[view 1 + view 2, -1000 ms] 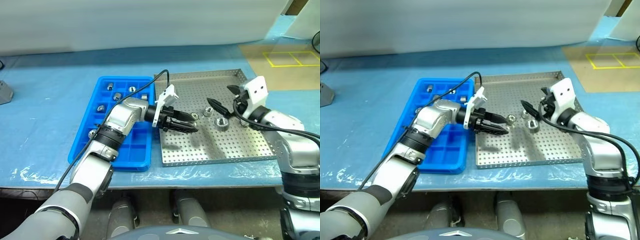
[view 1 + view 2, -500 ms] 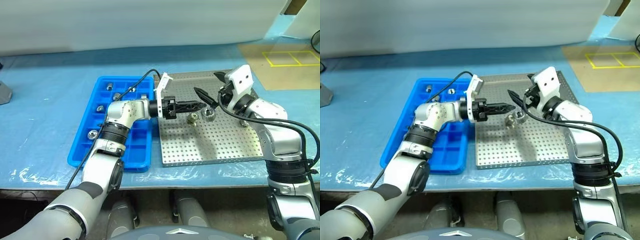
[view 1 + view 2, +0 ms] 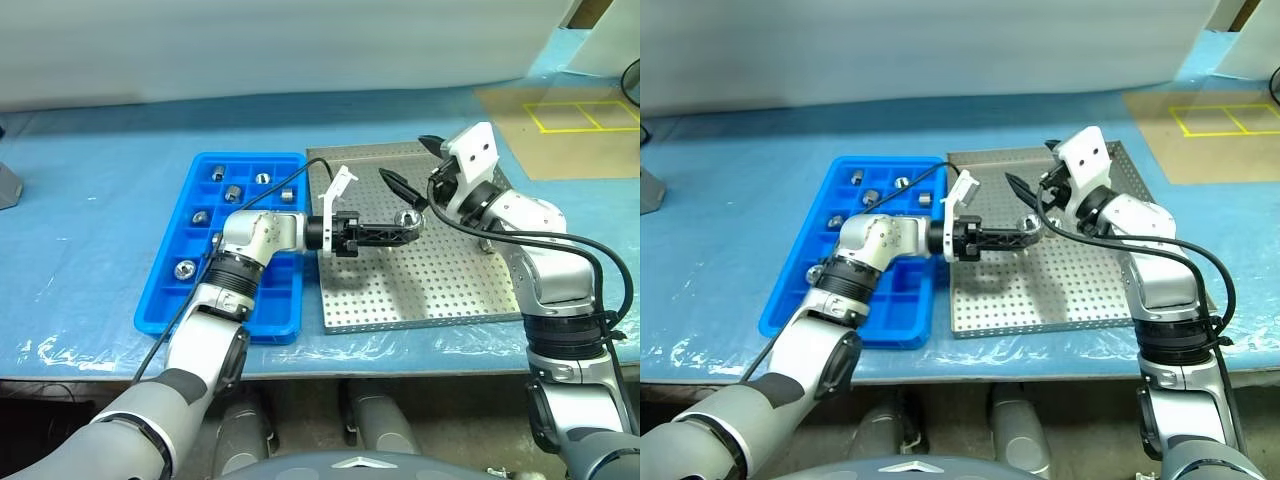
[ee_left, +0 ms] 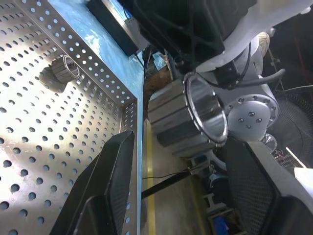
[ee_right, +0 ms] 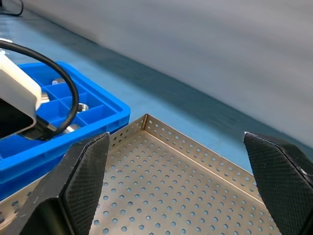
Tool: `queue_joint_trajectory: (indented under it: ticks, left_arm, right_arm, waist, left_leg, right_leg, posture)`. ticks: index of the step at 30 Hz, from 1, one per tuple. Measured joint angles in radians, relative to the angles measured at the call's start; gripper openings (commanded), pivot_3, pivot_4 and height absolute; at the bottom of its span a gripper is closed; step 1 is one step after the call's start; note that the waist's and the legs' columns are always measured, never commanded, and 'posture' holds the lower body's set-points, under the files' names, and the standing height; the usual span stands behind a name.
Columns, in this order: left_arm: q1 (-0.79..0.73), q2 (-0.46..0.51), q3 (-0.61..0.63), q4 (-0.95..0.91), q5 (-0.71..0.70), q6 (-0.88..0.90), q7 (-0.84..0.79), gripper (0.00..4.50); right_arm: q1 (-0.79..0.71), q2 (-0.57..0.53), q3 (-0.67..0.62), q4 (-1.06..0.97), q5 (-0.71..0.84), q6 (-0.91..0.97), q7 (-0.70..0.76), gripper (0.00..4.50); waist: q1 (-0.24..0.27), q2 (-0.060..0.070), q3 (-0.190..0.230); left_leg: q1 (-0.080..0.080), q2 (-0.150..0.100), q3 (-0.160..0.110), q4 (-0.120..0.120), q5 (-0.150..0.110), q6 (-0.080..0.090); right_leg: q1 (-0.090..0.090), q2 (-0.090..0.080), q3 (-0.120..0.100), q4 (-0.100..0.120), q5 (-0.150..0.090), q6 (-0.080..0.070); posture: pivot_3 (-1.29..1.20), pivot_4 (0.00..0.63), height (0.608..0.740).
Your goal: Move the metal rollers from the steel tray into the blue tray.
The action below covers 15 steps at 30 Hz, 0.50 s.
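Now, roller not yet in the grip: one of the metal rollers (image 3: 410, 219) sits between the two black fingers of the left gripper (image 3: 404, 227), lifted above the steel tray (image 3: 470, 290). In the left wrist view the same roller (image 4: 188, 117) shows as a ribbed shiny cylinder with a hollow end, not yet pressed between the two fingers.
Left gripper: part open around this roller; the arm reaches to the right, from over the blue tray (image 3: 160, 290) across the left half of the steel tray, and the fingers point to the right, about level.
Right gripper: the right gripper (image 3: 408, 166) has its jaws spread wide and carries this roller at the outside of a finger; it hangs over the far part of the steel tray, just beside the left gripper, pointing to the left. In the right wrist view its two fingers (image 5: 85, 178) stand far apart, with the far left corner of the steel tray between them.
Other roller on the steel tray: the left wrist view shows one more roller (image 4: 65, 68) lying on the perforated floor, near the raised rim.
Rollers in the blue tray: several lie in the compartments, most (image 3: 232, 193) in the far part and one (image 3: 186, 268) near the left wall; the compartments on the near side look free.
Trays: the blue tray lies on the left, the steel tray just beside it on the right, both on a table with blue covering (image 3: 90, 200).
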Motion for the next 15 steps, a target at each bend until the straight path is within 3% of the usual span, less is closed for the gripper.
queue_joint_trajectory:
  ticks: [15]
  left_arm:
    - [-0.027,-0.017,0.074,0.058,-0.012,-0.041,0.060,2.98]
  right_arm:
    - [0.001,0.000,0.017,0.005,-0.023,0.000,0.024,4.50]
  waist:
    - [0.000,0.000,0.000]
  left_leg:
    - [0.000,0.000,0.000,0.000,0.000,0.000]
  right_leg:
    - [0.000,0.000,0.000,-0.001,0.000,0.000]
  posture:
    - [-0.50,0.150,0.740]
